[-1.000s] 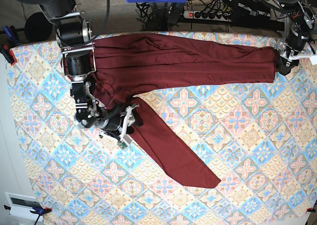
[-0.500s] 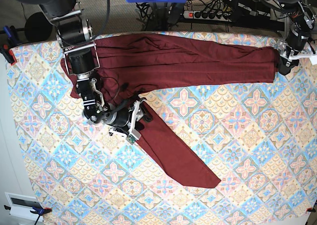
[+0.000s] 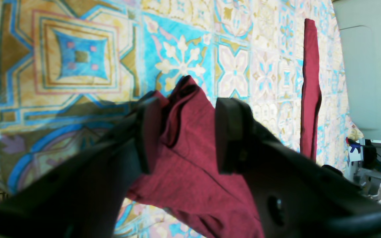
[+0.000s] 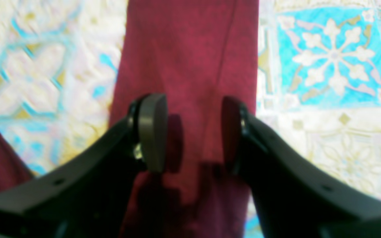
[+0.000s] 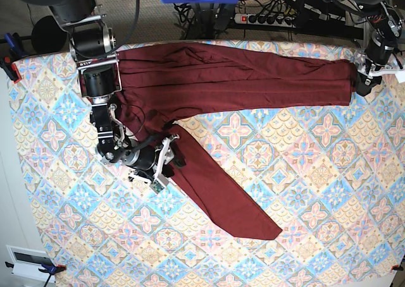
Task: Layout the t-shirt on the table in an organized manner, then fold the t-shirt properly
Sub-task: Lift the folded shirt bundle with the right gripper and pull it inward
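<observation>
The t-shirt (image 5: 234, 78) lies stretched in a long bunched band along the far edge of the bench (image 5: 329, 192), with one long flap (image 5: 221, 195) running diagonally towards the near edge. This looks like the laying-out step; no folding has begun. The left gripper (image 3: 184, 132) sits at the far corner with its jaws spread around the gathered end of the cloth, which stands between them without looking pinched. The right gripper (image 4: 193, 132) hangs over the top of the diagonal flap, jaws spread with cloth under them. Next, I would guess each must close on cloth and draw the body open and flat. Compared with half a second ago, the right gripper has backed slightly towards its own end of the bench; the left one has not moved.
</observation>
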`<move>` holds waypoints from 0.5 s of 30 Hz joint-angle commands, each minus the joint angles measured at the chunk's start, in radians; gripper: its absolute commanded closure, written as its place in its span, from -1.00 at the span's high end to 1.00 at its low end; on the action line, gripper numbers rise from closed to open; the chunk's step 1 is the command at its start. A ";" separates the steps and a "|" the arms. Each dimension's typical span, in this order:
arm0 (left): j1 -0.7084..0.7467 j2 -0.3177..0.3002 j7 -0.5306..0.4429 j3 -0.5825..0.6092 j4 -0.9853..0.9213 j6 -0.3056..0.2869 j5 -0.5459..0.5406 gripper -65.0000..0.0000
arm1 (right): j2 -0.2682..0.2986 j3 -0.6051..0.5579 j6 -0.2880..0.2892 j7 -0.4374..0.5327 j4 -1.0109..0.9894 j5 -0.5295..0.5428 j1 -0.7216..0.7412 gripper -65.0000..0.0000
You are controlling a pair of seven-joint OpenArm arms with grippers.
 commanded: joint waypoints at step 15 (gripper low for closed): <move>0.003 -0.017 -0.010 -0.006 0.016 -0.010 -0.016 -0.19 | 0.005 0.005 0.002 0.056 0.015 -0.115 0.030 -0.22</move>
